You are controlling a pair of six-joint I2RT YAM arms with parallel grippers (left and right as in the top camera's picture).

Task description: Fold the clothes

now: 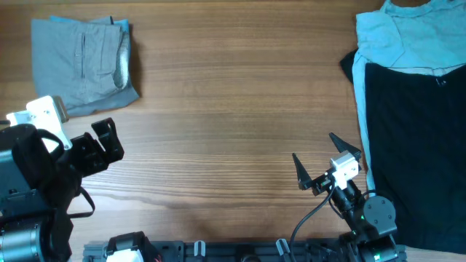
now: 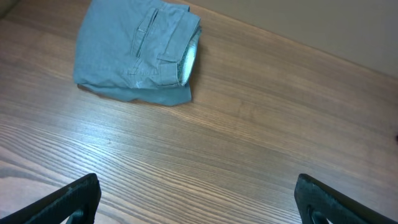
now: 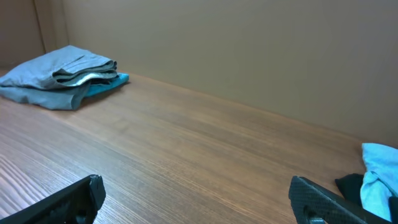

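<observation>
Folded grey shorts (image 1: 84,65) lie at the far left of the wooden surface (image 1: 233,109). An unfolded pale blue and black pile (image 1: 415,109) at the right likely remains to do. The left hand (image 1: 109,140) and right hand (image 1: 312,144) hover empty, fingers apart.

Black jaws, white wrist mounts (image 1: 48,113)
</observation>
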